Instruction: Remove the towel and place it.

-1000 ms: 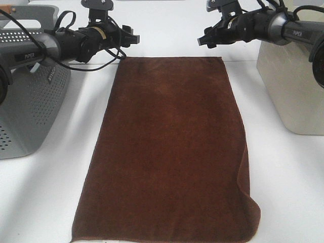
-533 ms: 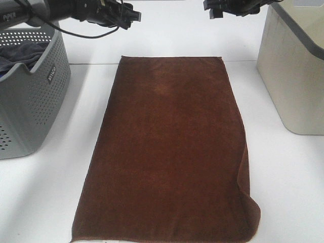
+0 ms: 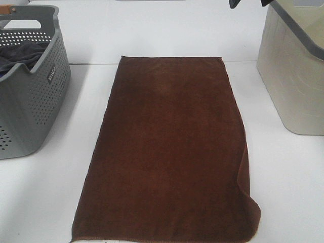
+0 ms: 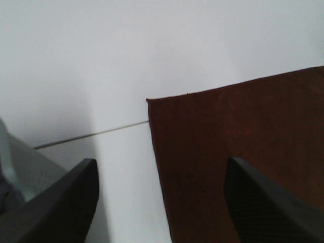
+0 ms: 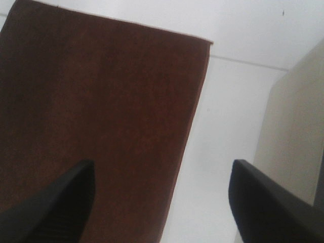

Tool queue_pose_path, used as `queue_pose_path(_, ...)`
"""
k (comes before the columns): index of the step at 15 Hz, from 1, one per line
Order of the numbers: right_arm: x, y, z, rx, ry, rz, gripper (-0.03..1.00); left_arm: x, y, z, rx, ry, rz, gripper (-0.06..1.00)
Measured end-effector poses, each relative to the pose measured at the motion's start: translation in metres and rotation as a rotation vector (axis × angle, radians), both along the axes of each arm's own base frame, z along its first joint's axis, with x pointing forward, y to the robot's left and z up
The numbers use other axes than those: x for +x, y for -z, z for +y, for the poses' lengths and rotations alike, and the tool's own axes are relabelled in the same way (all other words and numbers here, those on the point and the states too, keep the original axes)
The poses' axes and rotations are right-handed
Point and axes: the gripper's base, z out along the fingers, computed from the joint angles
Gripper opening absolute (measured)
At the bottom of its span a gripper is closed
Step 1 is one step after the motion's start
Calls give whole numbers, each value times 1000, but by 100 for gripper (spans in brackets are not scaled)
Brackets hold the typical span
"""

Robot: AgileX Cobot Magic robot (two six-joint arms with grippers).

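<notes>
Dark brown terry cloth is filling the middle of the high view: the towel (image 3: 167, 152) is lying spread flat on the white table (image 3: 293, 177), its long side running from twelve o'clock to six o'clock. Its corner at five o'clock is curling slightly off the surface.

At nine o'clock a grey perforated basket (image 3: 35, 101) is standing on the table, apart from the towel, with a dark grey cloth (image 3: 20, 53) bunched inside. At three o'clock a beige bin (image 3: 293, 81) is standing, also apart from the towel.

The left pincer (image 4: 157, 202) is hanging released above the towel's far left corner, its two dark fingers (image 4: 263, 207) spread wide and gripping nothing. The right pincer (image 5: 162, 202) is likewise hanging released over the far right corner, fingers wide apart and touching nothing, with the beige bin just beside it.
</notes>
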Motion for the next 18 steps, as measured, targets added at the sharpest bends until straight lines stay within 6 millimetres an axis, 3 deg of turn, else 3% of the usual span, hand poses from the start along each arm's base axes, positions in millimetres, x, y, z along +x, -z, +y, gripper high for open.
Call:
queue_pose_path(4, -9, 1, 4, 49, -16, 72, 70, -35, -36, 14, 40, -19, 99, 67)
queue_pose_path(6, -20, -3, 7, 106, -23, 107, 70, -43, -40, 18, 70, -22, 151, 67)
queue_pose_path(8, -40, -5, 5, 121, -25, 150, 70, -47, -44, 17, 48, -8, 156, 67)
queue_pose_path(12, -84, 17, 1, 90, -32, 296, 70, -70, -60, 21, 11, 12, 160, 67)
queue_pose_path(16, -140, 50, 39, 17, -163, 446, 70, -122, -60, 37, 4, 23, 246, 67)
queue_pose_path(17, -162, 63, 51, -25, -214, 495, 70, -138, -58, 42, 8, 23, 271, 67)
queue_pose_path(18, -175, 71, 57, -41, -232, 509, 70, -167, -54, 53, 15, 19, 301, 67)
